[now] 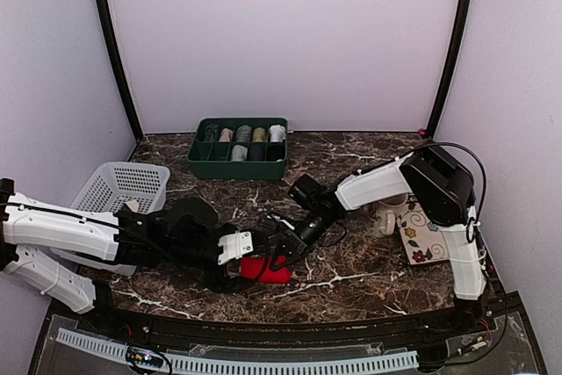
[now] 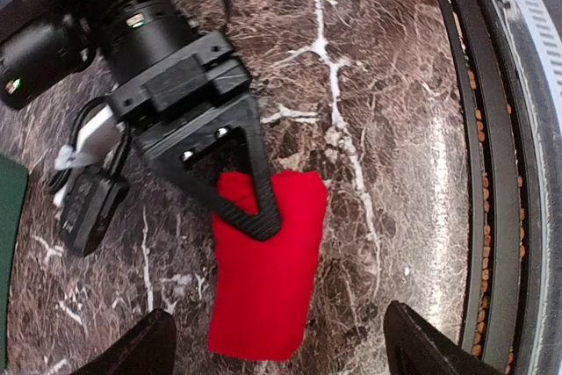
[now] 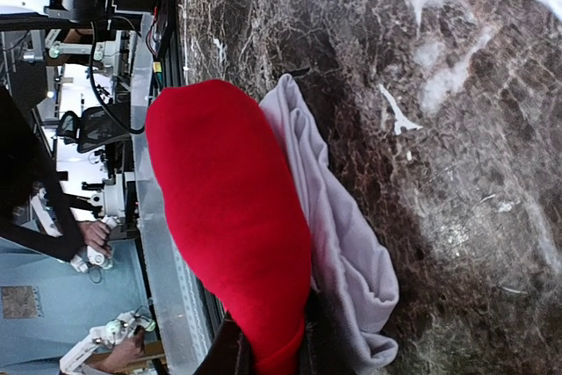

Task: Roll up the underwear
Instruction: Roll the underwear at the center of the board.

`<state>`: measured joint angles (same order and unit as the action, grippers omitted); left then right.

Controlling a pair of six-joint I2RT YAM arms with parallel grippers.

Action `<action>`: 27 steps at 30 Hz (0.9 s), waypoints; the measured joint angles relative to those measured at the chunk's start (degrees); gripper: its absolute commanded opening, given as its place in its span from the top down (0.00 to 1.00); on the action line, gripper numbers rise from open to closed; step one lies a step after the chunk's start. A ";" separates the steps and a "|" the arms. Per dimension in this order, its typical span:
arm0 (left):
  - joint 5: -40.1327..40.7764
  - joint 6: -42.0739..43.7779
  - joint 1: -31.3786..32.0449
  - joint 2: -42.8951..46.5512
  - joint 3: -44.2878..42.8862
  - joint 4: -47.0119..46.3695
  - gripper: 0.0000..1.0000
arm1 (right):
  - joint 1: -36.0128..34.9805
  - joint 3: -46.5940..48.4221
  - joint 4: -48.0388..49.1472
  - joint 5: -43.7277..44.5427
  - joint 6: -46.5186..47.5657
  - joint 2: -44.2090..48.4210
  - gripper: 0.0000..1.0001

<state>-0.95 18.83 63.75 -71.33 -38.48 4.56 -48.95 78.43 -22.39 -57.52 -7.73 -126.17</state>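
The underwear [image 2: 263, 283] is a bright red bundle lying on the dark marble table [image 2: 386, 129] near its front edge; in the top view the underwear [image 1: 268, 271] sits between the two arms. My right gripper [image 3: 277, 357] is shut on one end of the red fabric, and a pale fold [image 3: 347, 252] shows beside the red. In the left wrist view the right gripper [image 2: 257, 217] pinches the bundle's far end. My left gripper [image 2: 281, 353] hangs open just above the bundle's near end, with one finger on each side of it and nothing between the pads.
At the back stands a green compartment tray [image 1: 198, 164] holding several rolled garments. A white mesh basket [image 1: 118, 186] is at the left. To the right are a mug [image 1: 386, 214] and a flowered item [image 1: 421, 236]. The table's front rail [image 2: 492, 173] runs close beside the bundle.
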 measured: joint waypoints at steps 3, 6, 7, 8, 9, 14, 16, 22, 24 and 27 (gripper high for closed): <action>0.63 3.45 1.84 -3.80 0.00 -2.14 0.31 | 0.31 1.16 -1.40 -1.09 -0.28 -1.01 1.00; 0.83 6.93 2.16 -7.67 -0.17 -3.67 0.39 | 0.44 2.08 -2.62 -1.77 -0.33 -1.73 1.00; 0.85 8.17 2.16 -9.09 -0.55 -3.74 0.41 | 0.48 2.32 -2.97 -1.95 -0.33 -1.90 1.00; 0.87 9.22 2.16 -10.49 -1.01 -3.91 0.41 | 0.52 2.45 -3.17 -2.12 -0.33 -2.05 1.00; 0.94 9.90 2.16 -11.80 -1.60 -4.07 0.41 | 0.59 2.56 -3.30 -2.27 -0.33 -2.16 1.00; 2.54 12.50 2.16 -17.79 -5.14 -4.83 0.39 | 0.68 2.67 -3.56 -2.58 -0.33 -2.36 1.00; 2.78 13.14 2.16 -19.21 -5.86 -4.96 0.39 | 0.70 2.69 -3.58 -2.73 -0.33 -2.45 1.00; 3.10 13.57 1.86 -22.38 -7.69 -4.44 0.44 | 1.01 2.69 -4.04 -2.86 -0.37 -2.62 1.00; 2.91 13.25 1.16 -22.93 -8.13 -4.09 0.45 | 1.03 2.69 -4.15 -2.80 -0.46 -2.62 0.99; 1.92 12.66 0.22 -22.99 -8.39 -3.56 0.48 | 1.11 2.78 -4.33 -2.71 -0.52 -2.62 0.90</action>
<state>0.97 31.48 63.96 -94.32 -46.87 0.99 -47.83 81.21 -26.72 -60.23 -8.25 -128.79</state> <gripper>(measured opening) 0.546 0.085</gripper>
